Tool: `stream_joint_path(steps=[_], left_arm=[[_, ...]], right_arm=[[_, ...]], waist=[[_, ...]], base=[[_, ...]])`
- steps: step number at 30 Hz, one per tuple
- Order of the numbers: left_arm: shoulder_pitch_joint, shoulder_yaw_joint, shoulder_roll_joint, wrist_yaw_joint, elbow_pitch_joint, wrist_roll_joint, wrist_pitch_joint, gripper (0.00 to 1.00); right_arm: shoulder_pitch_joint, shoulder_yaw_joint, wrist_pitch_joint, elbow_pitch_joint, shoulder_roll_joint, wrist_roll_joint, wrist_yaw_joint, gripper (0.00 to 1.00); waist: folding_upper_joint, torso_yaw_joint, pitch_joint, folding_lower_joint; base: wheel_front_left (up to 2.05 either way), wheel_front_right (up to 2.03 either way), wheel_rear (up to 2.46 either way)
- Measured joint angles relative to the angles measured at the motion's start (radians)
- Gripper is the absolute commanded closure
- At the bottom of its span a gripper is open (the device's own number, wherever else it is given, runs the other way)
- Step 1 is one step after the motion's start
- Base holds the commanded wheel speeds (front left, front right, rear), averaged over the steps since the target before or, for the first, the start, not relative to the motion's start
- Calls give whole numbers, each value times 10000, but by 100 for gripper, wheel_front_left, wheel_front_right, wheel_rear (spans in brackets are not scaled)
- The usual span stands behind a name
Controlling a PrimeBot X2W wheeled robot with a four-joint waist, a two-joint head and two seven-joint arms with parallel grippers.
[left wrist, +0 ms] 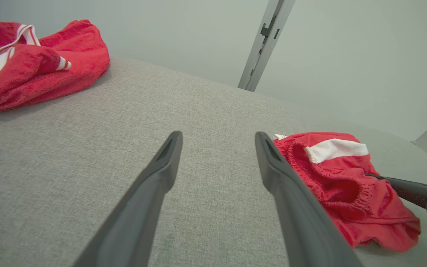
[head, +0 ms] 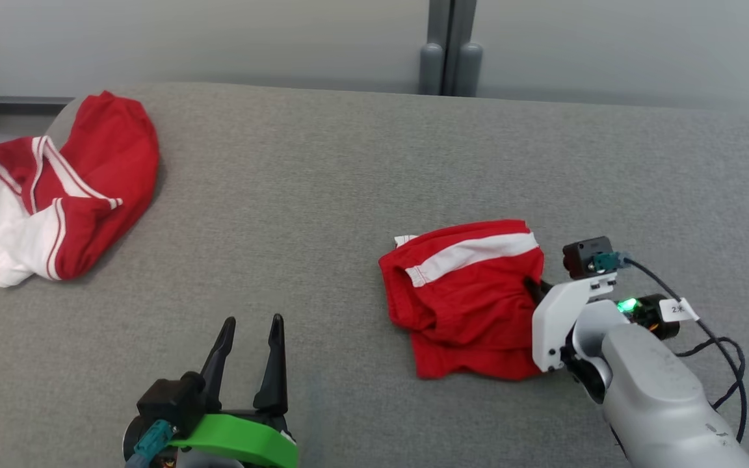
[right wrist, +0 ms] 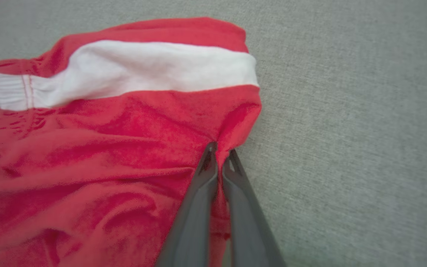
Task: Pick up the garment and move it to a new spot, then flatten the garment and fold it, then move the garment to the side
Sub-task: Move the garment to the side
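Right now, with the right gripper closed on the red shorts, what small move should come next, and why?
Probably a short lift of the right gripper: it is shut on an edge fold of the red shorts, which lie crumpled on the grey surface.

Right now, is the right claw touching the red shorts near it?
Touching. The right wrist view shows the right claw closed on a fold of cloth at the edge of the red shorts.
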Motion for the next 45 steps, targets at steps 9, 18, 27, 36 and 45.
stream_joint_path(steps=[9,18,27,36,45], left_arm=[[-476,-40,-2,-96,-174,336,0,0],[-1147,-196,-8,-290,10,861,0,0],[-1509,-188,-13,-456,173,1187,0,0],[-1810,-173,-15,-535,203,1348,0,0],[-1949,-2,-12,-548,148,1492,0,0]], right_arm=[[-876,-1083,-520,111,-895,-830,0,100],[-1220,-2040,-788,-33,-1361,-1187,-2,100],[-1504,-2525,-999,21,-1074,-1503,0,100],[-2802,-3141,-959,548,-1578,-1914,-2,100],[-3825,-4380,-959,1160,-2966,-2742,-2,100]], waist=[[0,-1440,326,0],[0,-3036,880,0],[0,-4057,1634,0],[0,-3964,2251,0],[0,-3184,2732,0]], base=[[0,0,0],[0,0,0],[0,0,0],[0,0,0],[0,0,0]])
